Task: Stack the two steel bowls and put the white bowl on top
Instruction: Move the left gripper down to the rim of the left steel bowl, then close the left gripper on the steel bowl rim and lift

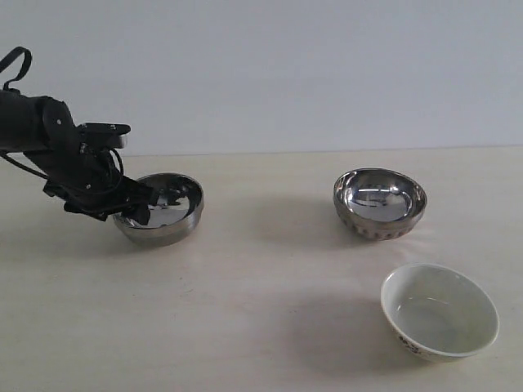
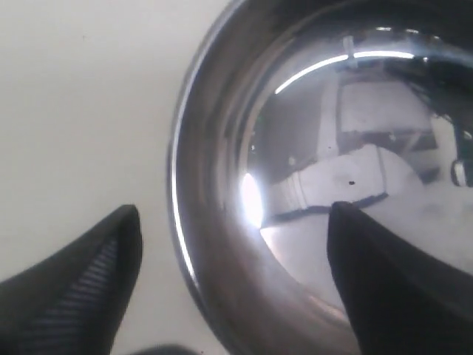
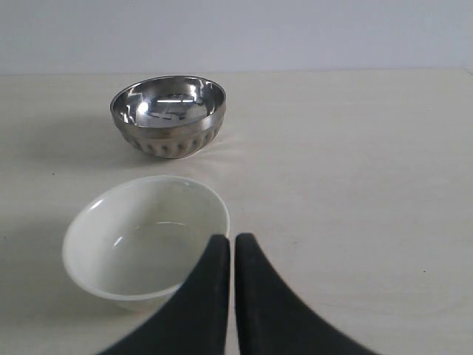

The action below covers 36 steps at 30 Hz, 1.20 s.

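Observation:
The smooth steel bowl (image 1: 167, 214) stands on the left of the table. My left gripper (image 1: 137, 209) is open and straddles its near rim. In the left wrist view one finger (image 2: 89, 281) is outside the bowl (image 2: 214, 163) and the other finger (image 2: 392, 281) is inside it, neither clearly touching the wall. The ribbed steel bowl (image 1: 380, 202) sits at the right, farther back. The white bowl (image 1: 439, 310) with dark marks stands in front of it. My right gripper (image 3: 233, 238) is shut and empty, held above the table and back from the white bowl (image 3: 144, 240), with the ribbed bowl (image 3: 168, 115) beyond. The exterior view does not show the right arm.
All three bowls rest upright on a pale beige table (image 1: 261, 286) with a plain white wall (image 1: 286, 65) behind it. A wide stretch of bare tabletop lies between the left bowl and the two right bowls.

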Available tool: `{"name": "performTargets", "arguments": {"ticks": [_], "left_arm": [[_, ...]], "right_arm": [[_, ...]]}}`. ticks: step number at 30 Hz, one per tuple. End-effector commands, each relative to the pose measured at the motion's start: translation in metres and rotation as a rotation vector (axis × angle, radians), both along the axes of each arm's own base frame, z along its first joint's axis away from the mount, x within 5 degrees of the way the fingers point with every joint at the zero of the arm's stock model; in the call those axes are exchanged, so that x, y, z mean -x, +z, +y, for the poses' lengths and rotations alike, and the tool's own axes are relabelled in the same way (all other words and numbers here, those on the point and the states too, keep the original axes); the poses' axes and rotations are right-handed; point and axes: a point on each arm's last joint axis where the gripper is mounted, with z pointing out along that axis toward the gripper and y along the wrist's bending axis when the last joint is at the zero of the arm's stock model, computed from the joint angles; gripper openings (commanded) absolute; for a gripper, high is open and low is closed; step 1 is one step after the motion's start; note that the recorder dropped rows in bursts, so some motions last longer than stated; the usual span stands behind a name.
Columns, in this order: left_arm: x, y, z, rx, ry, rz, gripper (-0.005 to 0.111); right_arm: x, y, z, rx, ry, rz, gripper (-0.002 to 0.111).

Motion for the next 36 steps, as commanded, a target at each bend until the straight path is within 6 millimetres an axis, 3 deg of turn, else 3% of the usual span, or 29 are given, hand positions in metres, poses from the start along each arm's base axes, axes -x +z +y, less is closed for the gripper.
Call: {"name": "performTargets", "arguments": {"ticks": [1, 7, 11, 14, 22, 31, 36], "left_arm": [[-0.003, -0.012, -0.002, 0.011, 0.006, 0.004, 0.065], [-0.005, -0.017, -0.002, 0.010, 0.009, -0.006, 0.060], [-0.004, -0.019, -0.002, 0.014, 0.017, 0.000, 0.031], [-0.003, -0.020, -0.003, 0.025, 0.029, 0.024, 0.003], [0.000, -0.017, -0.003, 0.024, 0.024, 0.048, 0.004], [0.010, 0.023, -0.012, 0.134, -0.018, 0.025, 0.004], [0.024, 0.046, -0.034, 0.208, -0.091, -0.015, 0.004]], "right_arm": [[0.000, 0.001, 0.000, 0.009, 0.002, -0.013, 0.000], [0.000, 0.001, 0.000, 0.009, 0.002, -0.013, 0.000], [0.000, 0.001, 0.000, 0.009, 0.002, -0.013, 0.000], [0.000, 0.001, 0.000, 0.009, 0.002, -0.013, 0.000], [0.000, 0.001, 0.000, 0.009, 0.002, -0.013, 0.000], [0.000, 0.001, 0.000, 0.009, 0.002, -0.013, 0.000], [0.000, 0.001, 0.000, 0.009, 0.002, -0.013, 0.000]]}}
